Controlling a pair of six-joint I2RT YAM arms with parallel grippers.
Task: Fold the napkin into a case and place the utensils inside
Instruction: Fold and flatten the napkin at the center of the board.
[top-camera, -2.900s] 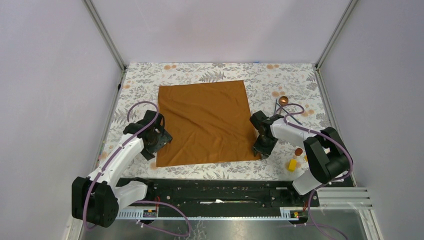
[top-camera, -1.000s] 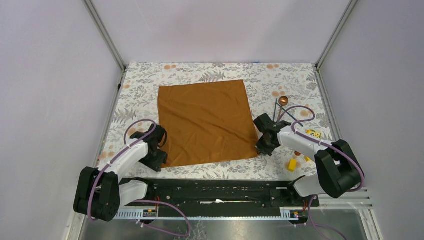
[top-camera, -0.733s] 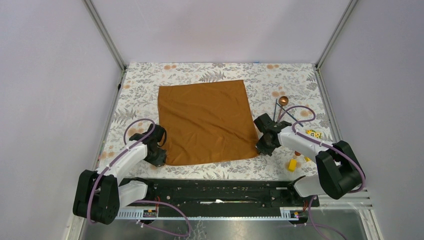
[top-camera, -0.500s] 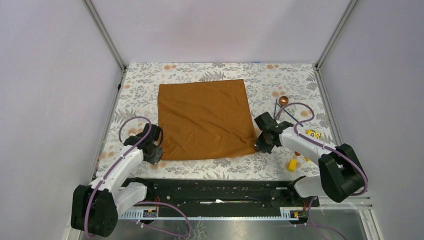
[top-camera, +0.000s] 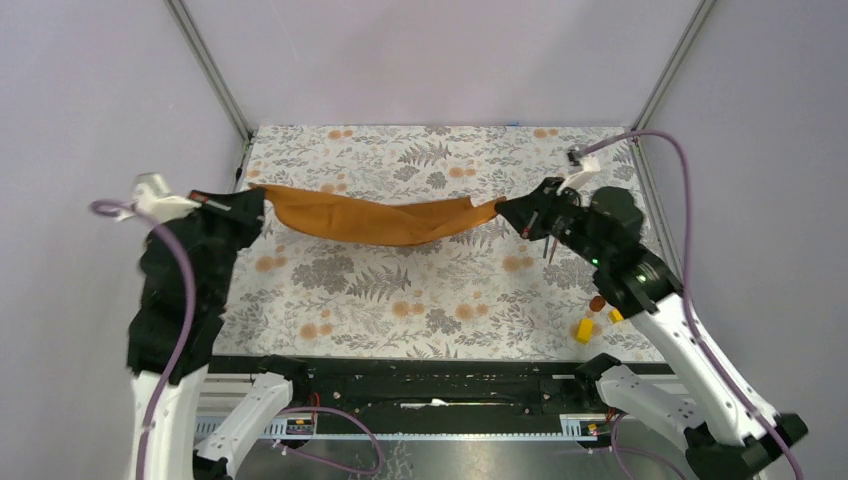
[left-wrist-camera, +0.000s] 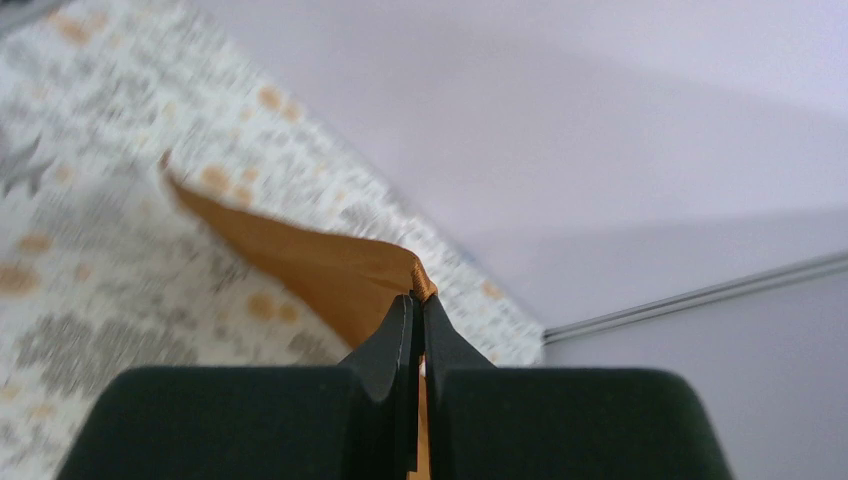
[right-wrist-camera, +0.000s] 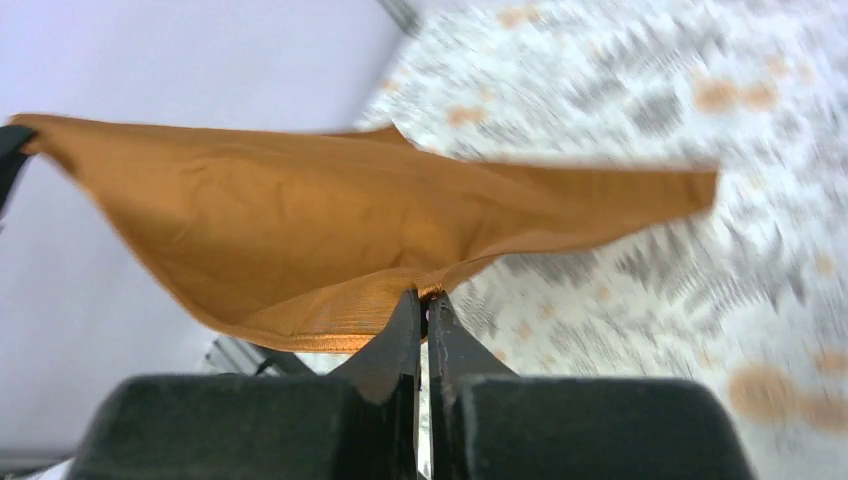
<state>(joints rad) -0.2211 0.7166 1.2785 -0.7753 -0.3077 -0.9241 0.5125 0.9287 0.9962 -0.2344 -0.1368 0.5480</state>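
Top external view: the napkin (top-camera: 385, 222) hangs above the bench (top-camera: 400, 300) as a sagging band strung between the two arms, over the far half of the patterned surface. Its long axis runs left to right, roughly parallel to the near edge, with the middle drooping lower than the held ends. Whether its lowest part touches the bench I cannot tell.

Left wrist view shows the left jaws pressed together on a corner of the cloth. Right wrist view shows the right jaws pinching the opposite corner the same way, with the rest of the fabric billowing away from them.

This looks like the first fold of the case: the whole napkin is held up by two corners. The next move calls for both arms to travel together, keep the tension even so the band does not twist, and lower the held edge squarely before letting go.

Only a dark sliver of the utensils (top-camera: 548, 248) shows beside the right arm (top-camera: 640, 285), not yet needed.
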